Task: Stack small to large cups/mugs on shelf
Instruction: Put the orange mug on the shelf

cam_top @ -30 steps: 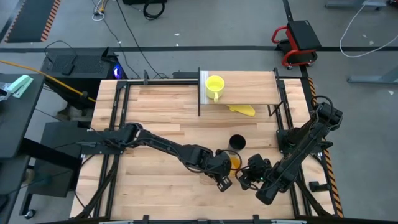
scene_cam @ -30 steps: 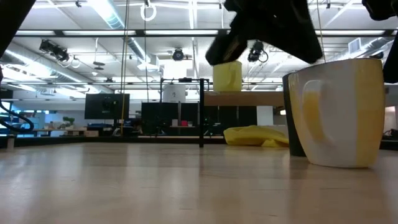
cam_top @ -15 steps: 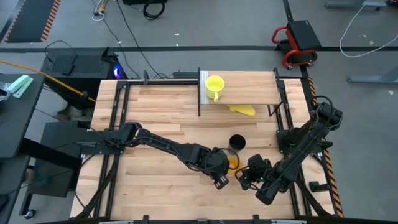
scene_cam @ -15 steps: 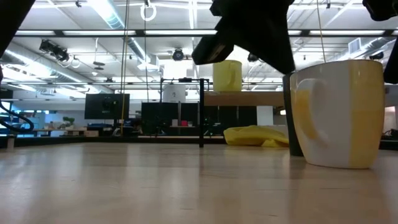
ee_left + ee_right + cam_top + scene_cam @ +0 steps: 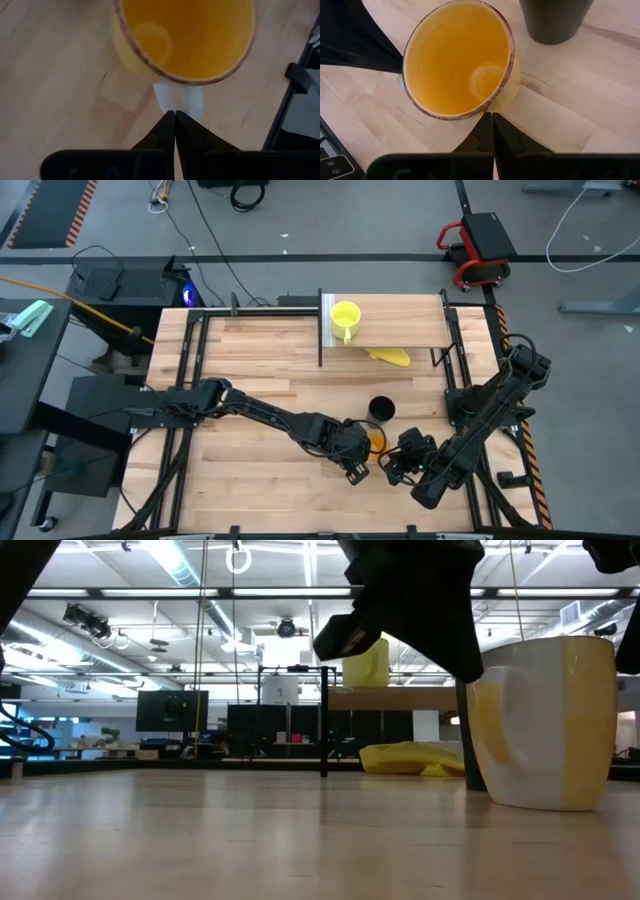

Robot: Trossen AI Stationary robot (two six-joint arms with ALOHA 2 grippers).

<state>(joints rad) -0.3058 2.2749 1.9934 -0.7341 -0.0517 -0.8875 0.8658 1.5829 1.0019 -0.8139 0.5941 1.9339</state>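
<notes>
The orange mug (image 5: pixel 376 440) stands upright on the tabletop with its white handle (image 5: pixel 178 97) toward my left gripper (image 5: pixel 175 114). That gripper is shut and slants down, its tips at the handle's outer side. My right gripper (image 5: pixel 492 116), also shut, points at the mug's wall from the opposite side. The black cup (image 5: pixel 381 410) stands just beyond the mug. The small yellow mug (image 5: pixel 345 315) sits on the shelf (image 5: pixel 400 330) near its left end. My left gripper has its shut tips at the outer side of the mug's white handle (image 5: pixel 176 106), slanting down from the table's near left. I cannot tell whether they touch it. My right gripper has its shut tips by the mug's outer wall (image 5: pixel 507 97). I cannot tell whether they touch it.
A flat yellow lump (image 5: pixel 390 356) lies on the tabletop under the shelf's front edge. Black frame rails (image 5: pixel 190 380) run along the table's left and right sides. Bare planks (image 5: pixel 260 360) stretch across the table's left half.
My left gripper has tipped more steeply downward and sunk a little over the orange mug's handle. The mug stands where it stood.
</notes>
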